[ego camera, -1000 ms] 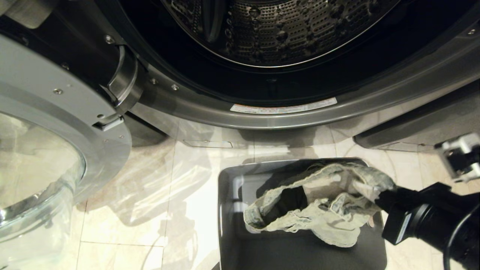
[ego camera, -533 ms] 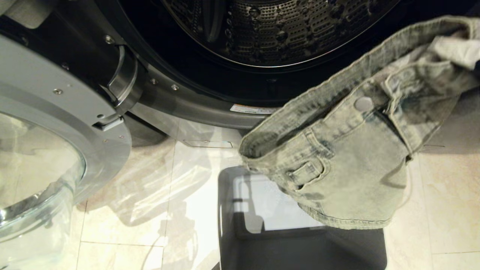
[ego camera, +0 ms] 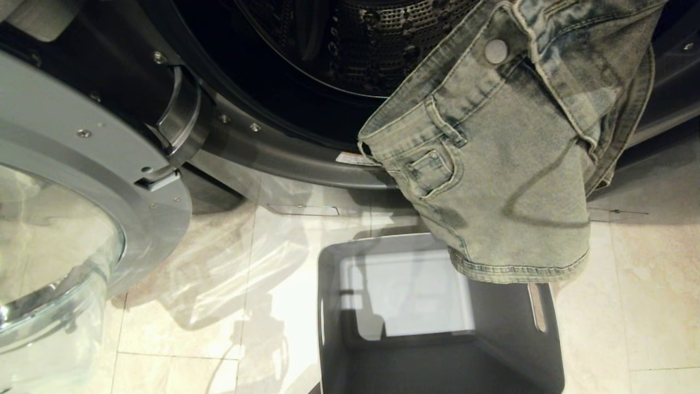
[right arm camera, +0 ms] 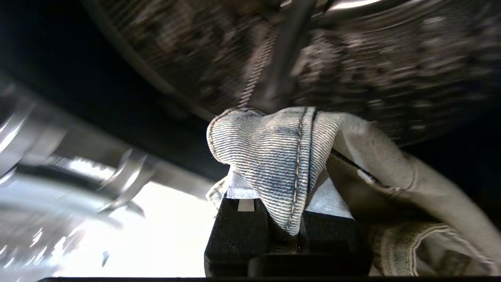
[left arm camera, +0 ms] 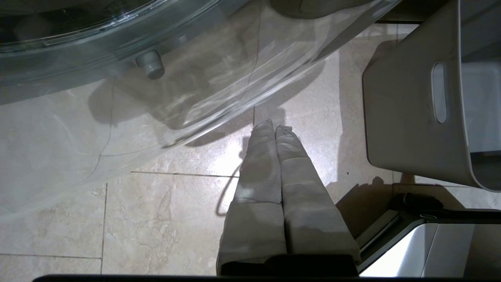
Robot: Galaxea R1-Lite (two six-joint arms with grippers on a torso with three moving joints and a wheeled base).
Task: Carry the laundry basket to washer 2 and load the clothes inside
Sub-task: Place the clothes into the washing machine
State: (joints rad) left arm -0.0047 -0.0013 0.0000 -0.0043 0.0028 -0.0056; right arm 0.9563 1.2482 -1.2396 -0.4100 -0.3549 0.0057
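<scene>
The grey laundry basket (ego camera: 508,339) sits on the floor below the washer's mouth, its inside bare; its slotted wall (left arm camera: 407,117) also shows in the left wrist view. The clothes, a pale denim garment (ego camera: 508,164), hang in the air above the basket, in front of the lower right of washer 2's open drum (ego camera: 350,49). My right gripper (right arm camera: 285,203) is shut on a fold of the denim (right arm camera: 274,156) and faces the drum; it is outside the head view. My left gripper (left arm camera: 274,127) is shut and empty, low over the tiles beside the basket.
The washer's round glass door (ego camera: 60,230) stands swung open on the left, on its hinge (ego camera: 180,117). The dark grey front rim (ego camera: 295,158) runs under the drum mouth. Pale floor tiles (ego camera: 219,284) lie between door and basket. Part of my base (left arm camera: 415,243) shows near the left gripper.
The right gripper has lifted the denim garment out of the basket and up towards the drum mouth. The arm has left the head view. The basket's inside is now bare.
</scene>
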